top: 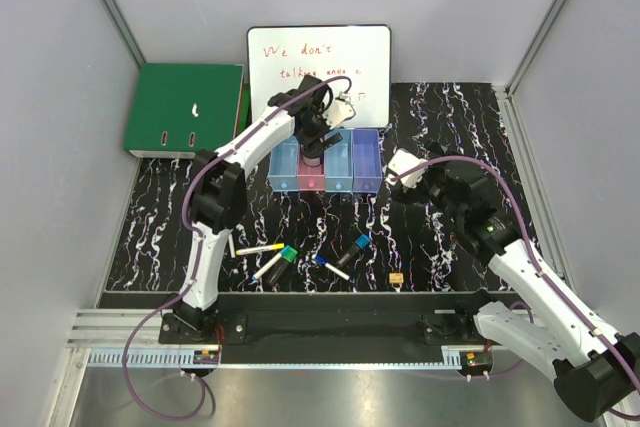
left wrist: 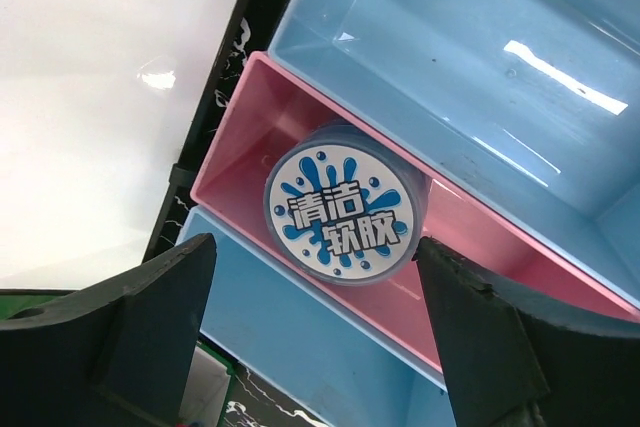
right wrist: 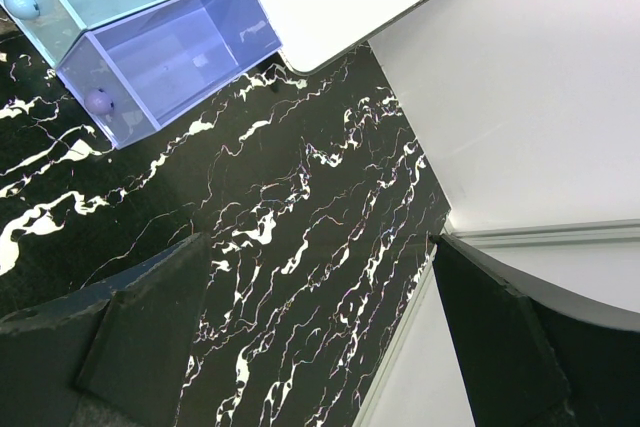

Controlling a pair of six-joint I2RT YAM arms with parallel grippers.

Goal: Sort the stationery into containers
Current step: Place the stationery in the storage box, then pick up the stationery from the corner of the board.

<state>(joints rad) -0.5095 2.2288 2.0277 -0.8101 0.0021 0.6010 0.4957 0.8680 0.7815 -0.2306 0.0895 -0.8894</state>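
L pincer [left wrist: 315, 244] wide open over pink bin [left wrist: 248, 132], holds nothing; blue-white tub [left wrist: 338, 209] sits inside. R pincer [right wrist: 318, 242] wide open, empty. Tub prob light, rigid, slick: grip across curved sides.

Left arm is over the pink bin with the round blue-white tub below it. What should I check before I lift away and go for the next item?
1. Blue-white cylinder is inside the pink bin: ok.
2. Left gripper is open, with a gap on both sides of the cylinder: ok.
3. Cylinder resting flat on the bin floor: cannot tell.
4. Right gripper is open and empty over the mat: ok.
5. Arms are well apart in the top view: ok.
6. Mat free of stationery: not ok. The yellow marker, green-capped marker, blue-white pen, blue-capped marker and tiny yellow piece are not yet sorted.
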